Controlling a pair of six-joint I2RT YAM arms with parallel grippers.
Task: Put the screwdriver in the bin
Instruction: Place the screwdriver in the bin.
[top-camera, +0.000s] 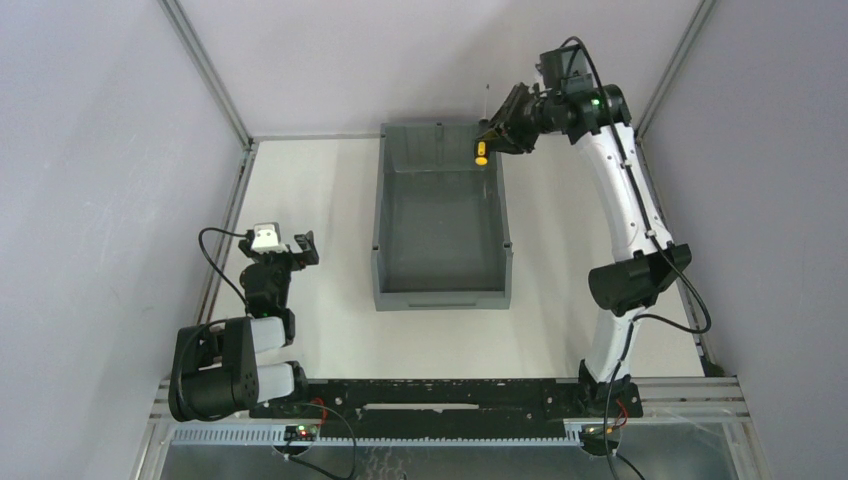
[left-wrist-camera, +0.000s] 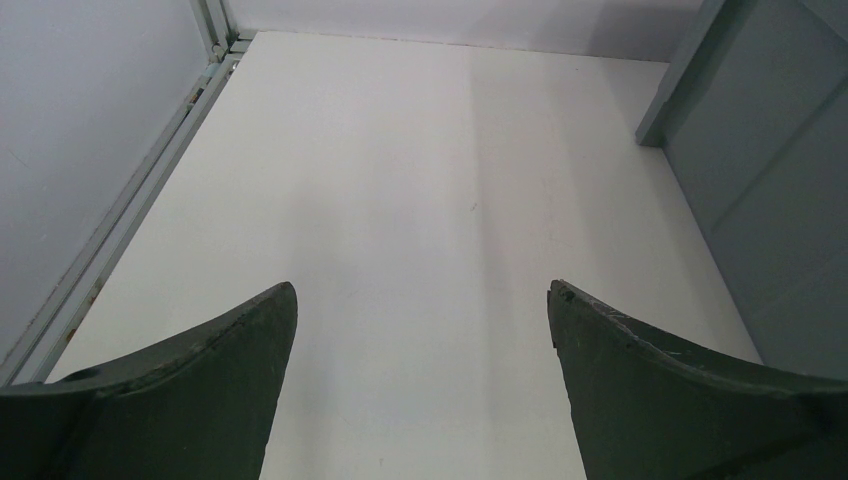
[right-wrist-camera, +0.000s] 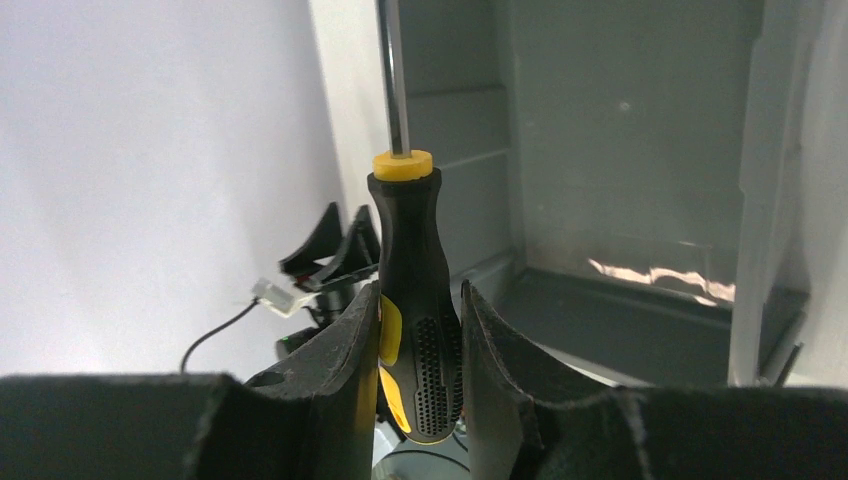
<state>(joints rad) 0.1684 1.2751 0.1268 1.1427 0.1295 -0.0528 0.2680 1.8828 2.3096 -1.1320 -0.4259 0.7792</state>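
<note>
Right claw (top-camera: 497, 135) is clamped on the screwdriver (top-camera: 481, 153). Its fingers pinch the black-and-yellow handle low down, with the yellow collar and shaft clear of the fingertips. The tool is held in the air over the bin (top-camera: 378, 215), at its far right corner, about 1 o'clock from bin centre. No contact with the walls or floor that I can see. Height is hard to judge from overhead.

Key relation: the drop zone lies below the claw and toward its 7 o'clock. The tool's yellow end sits inside the bin's outline, just inside the far and right walls. Only the right arm is near. Left claw (top-camera: 303, 247) sits at 9 o'clock of the bin, well apart from it, fingers spread wide with nothing between them.

Long axis: it crosses the claw's fingers rather than running along them. From overhead it reads roughly 12–6, with the yellow end at 6. A thin line toward 12, which I take for the shaft, reaches past the far wall's line. Cannot tell how far it tilts upward. In the wrist view the shaft runs from the collar straight up out of the picture, with the bin's inner walls behind it.

Judgement: the carry is nearly complete and release is the step left. The tip may overhang the far rim, so a short shift toward 6–7 o'clock before letting go looks safer. Otherwise the tool could catch the rim and tip outside.
</note>
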